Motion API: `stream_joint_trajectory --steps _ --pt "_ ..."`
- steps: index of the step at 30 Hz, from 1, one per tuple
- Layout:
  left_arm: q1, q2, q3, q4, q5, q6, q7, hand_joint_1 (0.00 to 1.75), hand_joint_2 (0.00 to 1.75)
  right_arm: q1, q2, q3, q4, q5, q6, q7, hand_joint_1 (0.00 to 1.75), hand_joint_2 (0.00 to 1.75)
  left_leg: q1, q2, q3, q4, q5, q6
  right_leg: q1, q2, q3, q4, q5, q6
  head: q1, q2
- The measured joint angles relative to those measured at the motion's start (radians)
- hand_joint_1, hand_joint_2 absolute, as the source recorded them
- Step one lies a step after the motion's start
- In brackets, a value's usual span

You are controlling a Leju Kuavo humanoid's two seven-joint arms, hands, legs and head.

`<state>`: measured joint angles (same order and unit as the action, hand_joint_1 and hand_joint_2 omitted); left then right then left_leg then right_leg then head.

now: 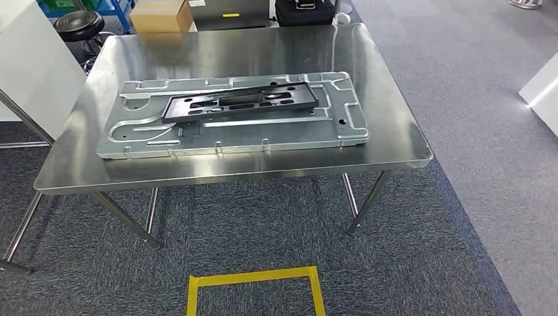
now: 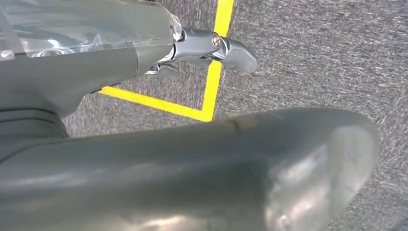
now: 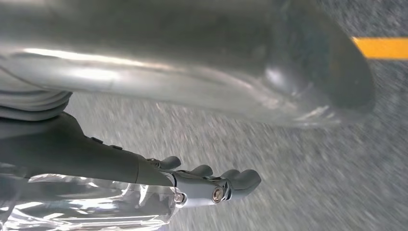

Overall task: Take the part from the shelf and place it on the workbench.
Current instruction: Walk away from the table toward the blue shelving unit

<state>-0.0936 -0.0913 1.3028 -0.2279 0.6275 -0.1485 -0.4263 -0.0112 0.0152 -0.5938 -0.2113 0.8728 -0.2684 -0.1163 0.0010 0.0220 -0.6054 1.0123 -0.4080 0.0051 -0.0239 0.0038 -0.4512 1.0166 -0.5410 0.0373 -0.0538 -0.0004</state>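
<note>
A black slotted part (image 1: 240, 103) lies flat on a large silver stamped panel (image 1: 233, 131). The panel rests in the middle of the steel workbench (image 1: 395, 141). My left hand (image 2: 96, 72) hangs over the grey carpet with its fingers (image 2: 211, 47) extended, apart from the thick thumb, and holds nothing. My right hand (image 3: 96, 159) also hangs above the carpet, its fingers (image 3: 226, 183) straight and nothing in it.
A yellow taped square (image 1: 253, 280) marks the carpet in front of the bench. Behind the bench stand a black stool (image 1: 77, 26), a cardboard box (image 1: 161, 14) and a black case (image 1: 306, 12). A white panel (image 1: 26, 62) stands at the left.
</note>
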Motion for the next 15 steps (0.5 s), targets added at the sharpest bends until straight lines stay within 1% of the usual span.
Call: stream_joint_trajectory --steps 1,2,3,4,5,6,7,8,9,10,11,12,13,14,15 --pt "0.0 0.0 0.0 0.0 0.0 0.002 -0.001 0.0 0.0 -0.001 0.0 -0.004 0.002 -0.01 0.018 0.02 0.0 0.0 0.0 0.0 -0.007 0.004 0.007 -0.007 0.004 0.001 0.009 -0.023 -0.011 -0.009 0.0 0.0" --pt "0.0 0.0 -0.001 0.0 0.0 0.005 -0.002 0.0 0.0 -0.001 0.003 -0.011 0.005 -0.021 0.033 0.039 0.0 0.0 0.001 0.0 -0.011 0.004 0.015 -0.015 0.005 0.001 0.005 -0.028 -0.011 -0.02 0.0 0.0" --pt "0.001 0.001 -0.001 0.0 0.0 0.008 -0.001 0.0 0.0 -0.002 0.006 -0.018 0.008 -0.033 0.045 0.056 0.0 0.0 0.003 -0.001 -0.015 0.007 0.015 -0.021 0.005 -0.001 -0.003 -0.027 -0.002 -0.029 0.0 0.0" --pt "0.002 0.001 -0.002 0.0 0.0 0.01 0.001 0.0 0.0 -0.002 0.011 -0.027 0.01 -0.044 0.054 0.07 0.0 0.0 0.005 -0.004 -0.022 0.02 -0.002 -0.028 0.005 -0.003 -0.011 -0.027 0.007 -0.038 0.0 0.0" --pt "0.003 0.001 -0.005 0.0 0.001 0.012 0.003 0.0 0.0 -0.002 0.016 -0.036 0.012 -0.054 0.059 0.079 0.0 0.0 0.007 -0.006 -0.033 0.049 -0.037 -0.033 0.004 -0.005 -0.021 -0.028 0.018 -0.046 0.0 0.0" --pt "0.004 0.001 -0.01 0.0 0.001 0.012 0.005 0.0 0.0 -0.001 0.021 -0.045 0.012 -0.062 0.063 0.083 0.0 0.0 0.009 -0.009 -0.048 0.098 -0.088 -0.037 0.005 -0.006 -0.033 -0.028 0.029 -0.052 0.0 0.0" --pt "0.005 0.001 -0.016 0.0 0.002 0.012 0.006 0.0 0.0 -0.001 0.027 -0.053 0.013 -0.068 0.068 0.086 0.0 0.0 0.009 -0.01 -0.063 0.161 -0.138 -0.04 0.007 -0.007 -0.046 -0.027 0.039 -0.056 0.0 0.0" --pt "0.005 0.001 -0.022 0.0 0.002 0.013 0.006 0.0 0.0 0.0 0.032 -0.061 0.013 -0.072 0.073 0.088 0.0 0.0 0.01 -0.011 -0.073 0.224 -0.173 -0.042 0.009 -0.007 -0.061 -0.026 0.05 -0.058 0.0 0.0" --pt "0.005 0.001 -0.028 0.0 0.002 0.014 0.006 0.0 0.0 0.001 0.038 -0.067 0.014 -0.076 0.079 0.093 0.0 0.0 0.01 -0.011 -0.074 0.269 -0.185 -0.043 0.012 -0.006 -0.077 -0.024 0.061 -0.059 0.0 0.0" --pt "0.005 0.002 -0.033 0.0 0.002 0.016 0.007 0.0 0.0 0.001 0.044 -0.073 0.015 -0.078 0.084 0.101 0.0 0.0 0.01 -0.011 -0.061 0.284 -0.174 -0.042 0.014 -0.006 -0.093 -0.021 0.072 -0.059 0.0 0.0" --pt "0.005 0.002 -0.038 0.0 0.002 0.017 0.007 0.0 0.0 0.001 0.05 -0.077 0.016 -0.081 0.087 0.111 0.0 0.0 0.009 -0.011 -0.032 0.265 -0.147 -0.038 0.016 -0.006 -0.108 -0.018 0.082 -0.058 0.0 0.0" --pt "0.005 0.004 -0.043 0.0 0.003 0.018 0.008 0.0 0.0 0.001 0.057 -0.082 0.017 -0.082 0.089 0.12 0.0 0.0 0.009 -0.012 0.015 0.213 -0.121 -0.033 0.017 -0.005 -0.122 -0.015 0.091 -0.057 0.0 0.0" --pt "0.004 0.008 -0.048 0.0 0.003 0.018 0.009 0.0 0.0 0.0 0.065 -0.085 0.018 -0.084 0.09 0.127 0.0 0.0 0.006 -0.011 0.073 0.138 -0.11 -0.025 0.02 -0.005 -0.133 -0.013 0.1 -0.055 0.0 0.0" --pt "0.002 0.012 -0.052 0.0 0.003 0.017 0.01 0.0 0.0 0.0 0.072 -0.089 0.019 -0.086 0.091 0.131 0.0 0.0 0.003 -0.011 0.128 0.06 -0.113 -0.017 0.022 -0.005 -0.142 -0.01 0.109 -0.052 0.0 0.0" --pt "0.001 0.017 -0.056 0.0 0.003 0.017 0.012 0.0 0.0 0.0 0.078 -0.093 0.02 -0.087 0.095 0.132 0.0 0.0 0.0 -0.011 0.166 0.0 -0.123 -0.01 0.023 -0.006 -0.148 -0.009 0.119 -0.047 0.0 0.0"
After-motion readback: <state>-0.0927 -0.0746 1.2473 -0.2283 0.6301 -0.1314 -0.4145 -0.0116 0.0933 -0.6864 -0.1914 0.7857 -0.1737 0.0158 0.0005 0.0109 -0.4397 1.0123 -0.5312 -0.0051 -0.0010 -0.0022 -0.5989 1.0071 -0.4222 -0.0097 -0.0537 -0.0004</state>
